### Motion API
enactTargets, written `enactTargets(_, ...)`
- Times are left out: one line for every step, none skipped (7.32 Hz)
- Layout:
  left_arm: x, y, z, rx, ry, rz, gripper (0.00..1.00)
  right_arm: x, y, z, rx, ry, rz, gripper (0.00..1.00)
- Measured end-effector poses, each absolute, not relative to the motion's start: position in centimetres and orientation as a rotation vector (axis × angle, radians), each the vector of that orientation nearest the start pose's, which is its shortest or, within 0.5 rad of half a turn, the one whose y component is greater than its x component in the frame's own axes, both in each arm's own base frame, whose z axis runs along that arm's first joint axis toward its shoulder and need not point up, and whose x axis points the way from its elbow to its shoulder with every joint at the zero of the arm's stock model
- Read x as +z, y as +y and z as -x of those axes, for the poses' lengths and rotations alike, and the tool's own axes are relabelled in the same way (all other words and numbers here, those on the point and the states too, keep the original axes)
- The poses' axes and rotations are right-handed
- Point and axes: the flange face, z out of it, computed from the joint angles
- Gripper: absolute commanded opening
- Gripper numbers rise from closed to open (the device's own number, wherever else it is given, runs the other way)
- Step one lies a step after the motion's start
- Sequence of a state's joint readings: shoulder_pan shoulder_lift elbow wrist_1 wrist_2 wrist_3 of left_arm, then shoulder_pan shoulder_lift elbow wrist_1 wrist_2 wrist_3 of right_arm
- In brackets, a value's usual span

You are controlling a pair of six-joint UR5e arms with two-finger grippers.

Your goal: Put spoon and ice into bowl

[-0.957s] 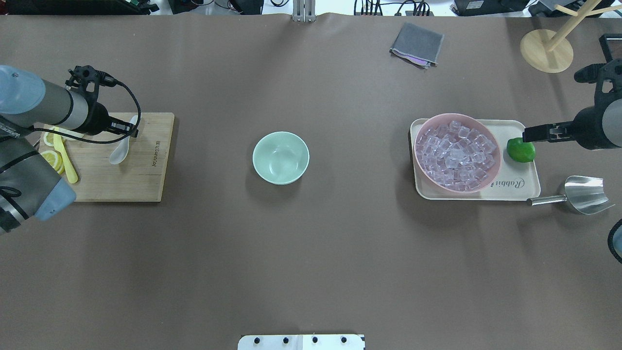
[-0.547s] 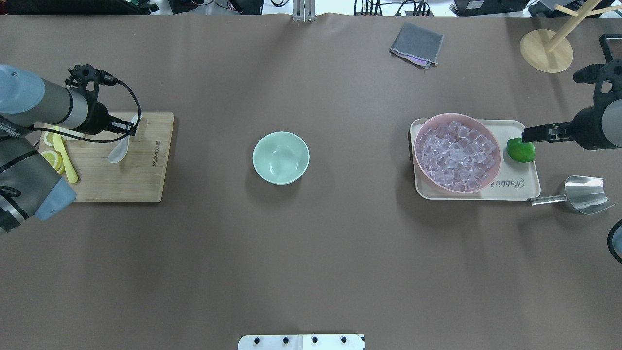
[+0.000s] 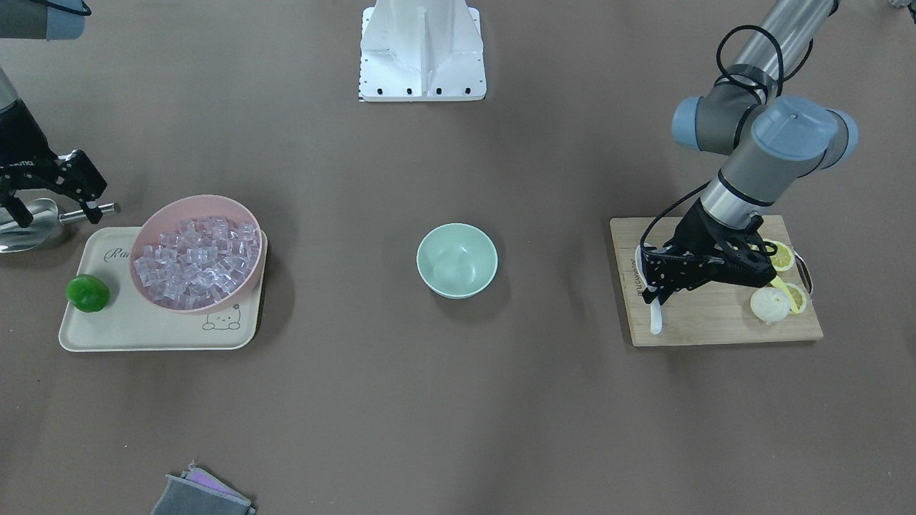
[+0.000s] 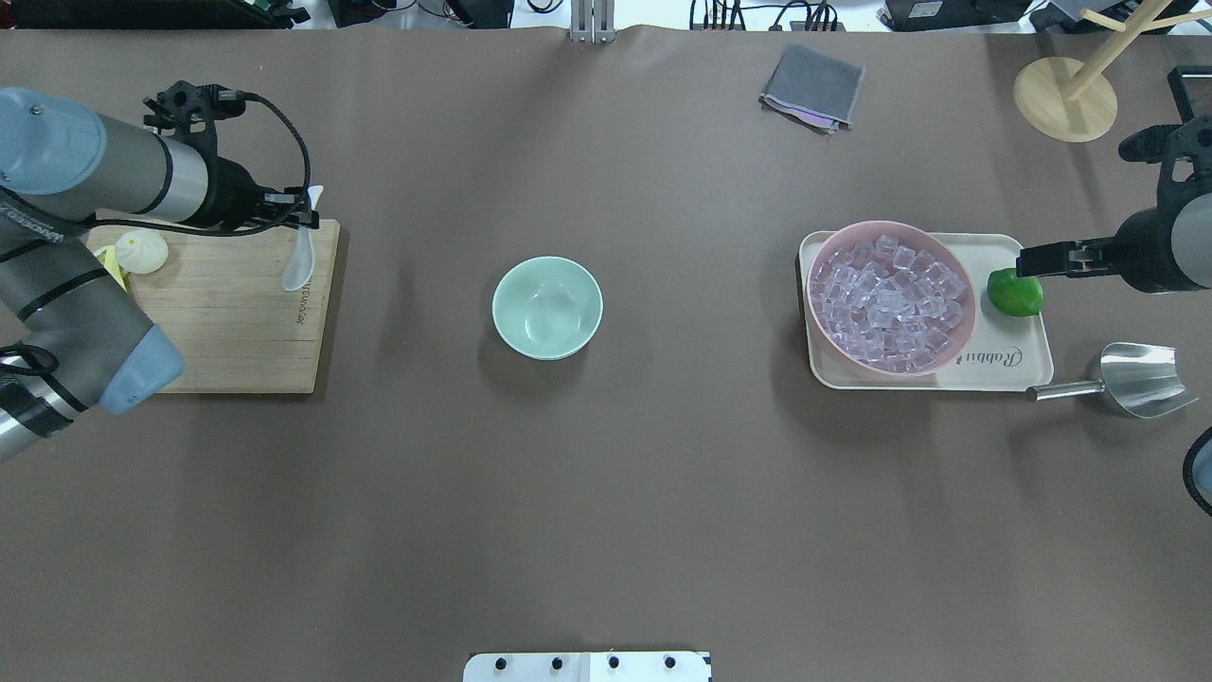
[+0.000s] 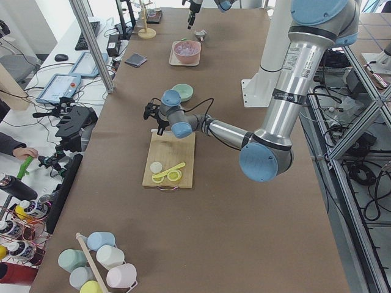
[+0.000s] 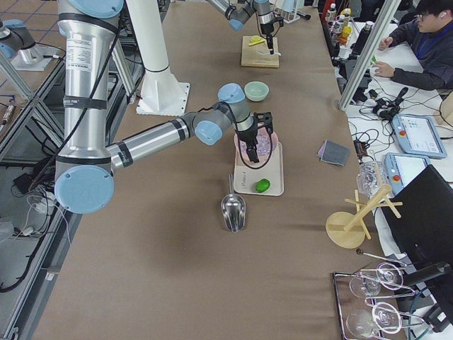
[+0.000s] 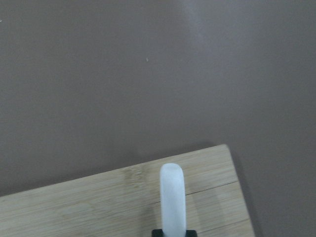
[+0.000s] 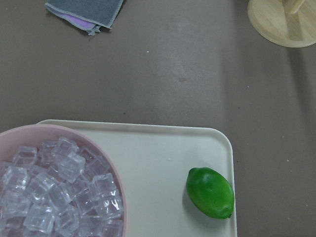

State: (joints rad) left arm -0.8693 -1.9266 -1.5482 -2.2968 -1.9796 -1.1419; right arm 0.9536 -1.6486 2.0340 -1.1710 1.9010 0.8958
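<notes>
On my left arm, the left gripper (image 4: 303,213) is clamped on the handle of the spoon (image 4: 297,265). The white scoop hangs below the fingers over the far right corner of the cutting board (image 4: 237,332), which sits at the left end of the counter (image 4: 606,493). On the wrist camera I see the spoon's rounded end above the wood with its shadow falling a little to one side, so it looks clear of the board. Lemon slices (image 3: 781,256) and a pale round lump (image 4: 142,251) lie at the board's left end, partly hidden by my arm.

The green bowl (image 4: 547,308) stands alone in the middle of the counter, well apart from the board and from the tray. I see nothing inside it.

Further right, a folded grey cloth (image 4: 812,85) lies by the far edge. The beige tray (image 4: 1013,365) sits toward the right end and carries the pink bowl (image 4: 810,298), heaped with ice (image 4: 890,303), all of it inside that bowl. A lime (image 4: 1015,292) rests on the tray just beside the pink bowl.

The right gripper (image 3: 57,213) hangs over the tray's right end near the lime. Its fingers are spread apart with nothing between them. A steel scoop (image 4: 1136,379) lies on the counter just past the tray, and a wooden stand (image 4: 1065,99) occupies the far right corner.
</notes>
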Motion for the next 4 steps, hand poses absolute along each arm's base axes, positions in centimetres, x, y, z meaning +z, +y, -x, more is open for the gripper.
enactTargets(36.2, -54.8, -37.2, -0.273, 1.095, -0.320, 0.00, 43.1, -44.0, 19.4, 0.175, -0.772, -0.340, 0.98)
enactTargets(33.5, -53.6, -40.4, -0.371, 1.132, -0.305, 0.00, 42.6, -44.1, 20.3, 0.230, -0.783, -0.329, 0.97)
enactTargets(31.4, -52.2, -43.4, -0.451, 1.162, -0.297, 0.00, 41.9, -44.1, 21.5, 0.290, -0.796, -0.316, 0.97)
enactTargets(29.6, -50.5, -46.4, -0.508, 1.187, -0.296, 0.00, 41.2, -44.1, 22.9, 0.330, -0.805, -0.309, 0.98)
